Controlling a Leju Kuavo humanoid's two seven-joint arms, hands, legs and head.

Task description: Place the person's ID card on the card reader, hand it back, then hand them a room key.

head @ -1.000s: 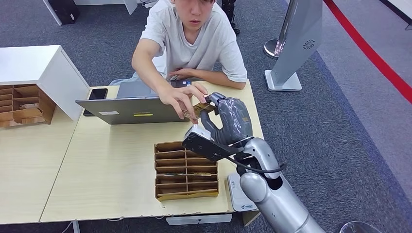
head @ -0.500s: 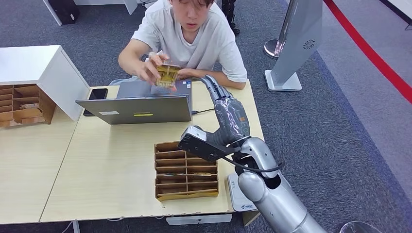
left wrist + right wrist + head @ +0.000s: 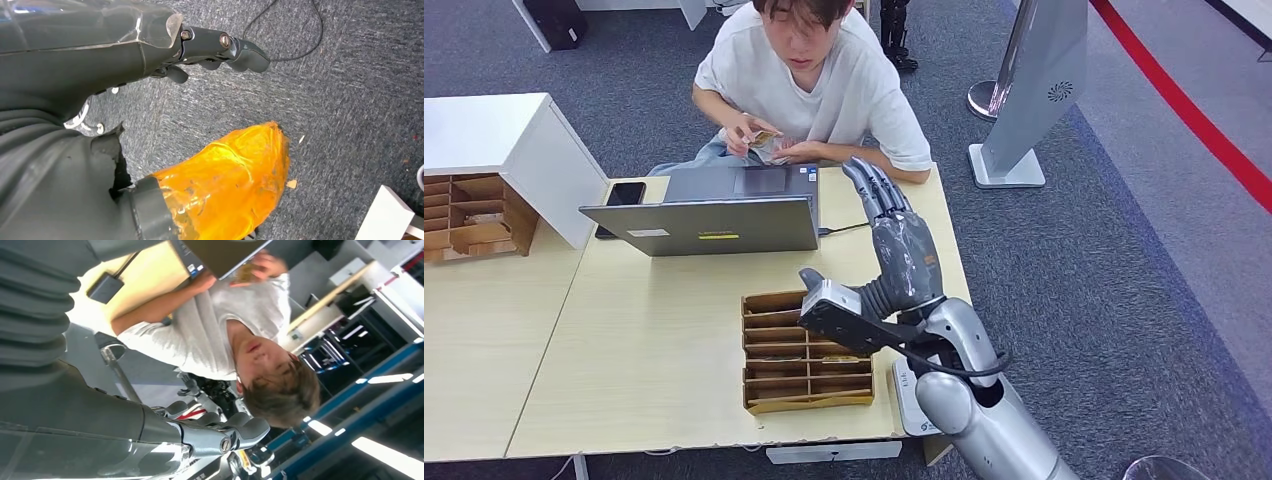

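Note:
My right hand (image 3: 901,248) is raised over the table's right side, fingers straight and spread toward the person, holding nothing. The person (image 3: 809,75) sits behind the laptop and holds a gold room key card (image 3: 762,138) in both hands at chest height; it also appears as the card (image 3: 244,273) in the right wrist view, far beyond my fingers (image 3: 235,432). The white card reader (image 3: 912,402) lies at the table's front right corner, partly hidden by my right arm. My left hand (image 3: 150,45) hangs over grey carpet, fingers loosely extended and holding nothing.
A wooden card tray (image 3: 807,352) with several slots sits just left of my right forearm. An open laptop (image 3: 704,225) and a black phone (image 3: 624,194) lie farther back. A white cabinet (image 3: 494,140) with a wooden organiser stands on the left.
The person took the gold card from my right hand and drew it back to their chest. My right hand's fingers opened out straight and it sank slightly.

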